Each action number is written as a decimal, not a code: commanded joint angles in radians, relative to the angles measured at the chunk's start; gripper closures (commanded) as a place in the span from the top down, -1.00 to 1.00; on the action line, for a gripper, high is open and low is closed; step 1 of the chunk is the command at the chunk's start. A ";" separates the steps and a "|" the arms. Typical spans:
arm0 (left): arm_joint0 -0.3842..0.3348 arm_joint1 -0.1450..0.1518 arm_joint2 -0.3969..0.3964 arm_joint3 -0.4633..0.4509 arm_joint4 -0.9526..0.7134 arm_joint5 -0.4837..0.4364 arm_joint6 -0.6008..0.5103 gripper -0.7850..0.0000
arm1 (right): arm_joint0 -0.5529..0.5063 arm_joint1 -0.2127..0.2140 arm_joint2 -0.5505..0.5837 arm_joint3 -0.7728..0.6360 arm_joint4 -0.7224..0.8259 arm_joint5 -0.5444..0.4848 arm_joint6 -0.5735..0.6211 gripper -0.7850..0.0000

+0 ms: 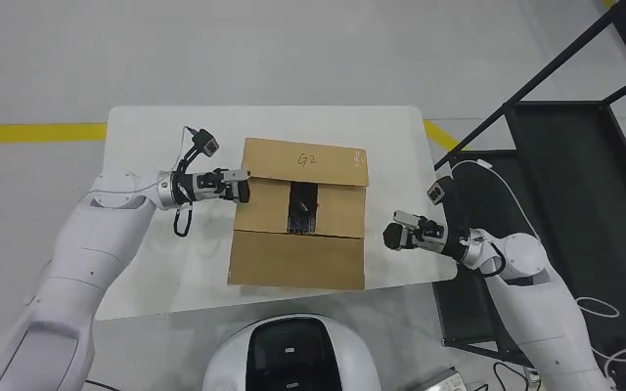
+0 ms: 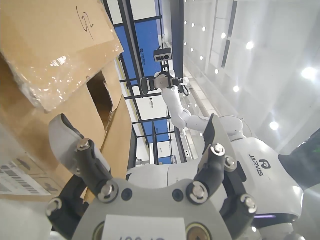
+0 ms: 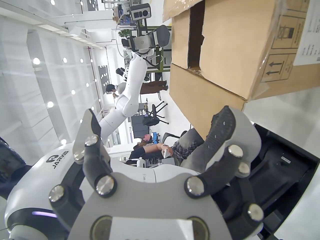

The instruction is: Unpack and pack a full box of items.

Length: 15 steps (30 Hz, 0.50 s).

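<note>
A brown cardboard box stands in the middle of the white table. Its top flaps lie nearly closed, and a narrow gap between them shows dark items inside. My left gripper sits at the box's left side near the upper flap, open and holding nothing. In the left wrist view the left gripper has the box just beside one finger. My right gripper hovers just off the box's right side, open with nothing in it. In the right wrist view the right gripper faces the box.
A black metal rack stands close to the table's right edge, behind the right arm. A yellow floor line runs past the table's far left. Bare tabletop lies to the left of the box and behind it.
</note>
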<state>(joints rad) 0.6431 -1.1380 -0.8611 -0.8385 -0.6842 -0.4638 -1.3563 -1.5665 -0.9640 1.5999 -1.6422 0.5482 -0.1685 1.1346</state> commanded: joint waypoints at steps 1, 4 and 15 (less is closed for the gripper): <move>-0.020 -0.013 0.014 0.035 -0.009 -0.002 0.002 1.00 | 0.006 0.000 -0.002 0.010 0.005 0.006 -0.003 1.00; -0.050 -0.036 0.027 0.073 -0.050 0.002 -0.002 1.00 | 0.015 -0.001 -0.005 0.022 0.011 0.012 -0.008 1.00; -0.165 -0.118 0.063 0.183 -0.166 0.002 -0.001 1.00 | 0.042 -0.001 -0.009 0.072 0.028 0.013 -0.022 1.00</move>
<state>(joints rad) 0.4899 -1.2459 -0.8034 -0.6730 -0.8403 -0.4593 -1.3607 -1.5263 -0.9649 1.5919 -1.5737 0.5761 -0.1549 1.1152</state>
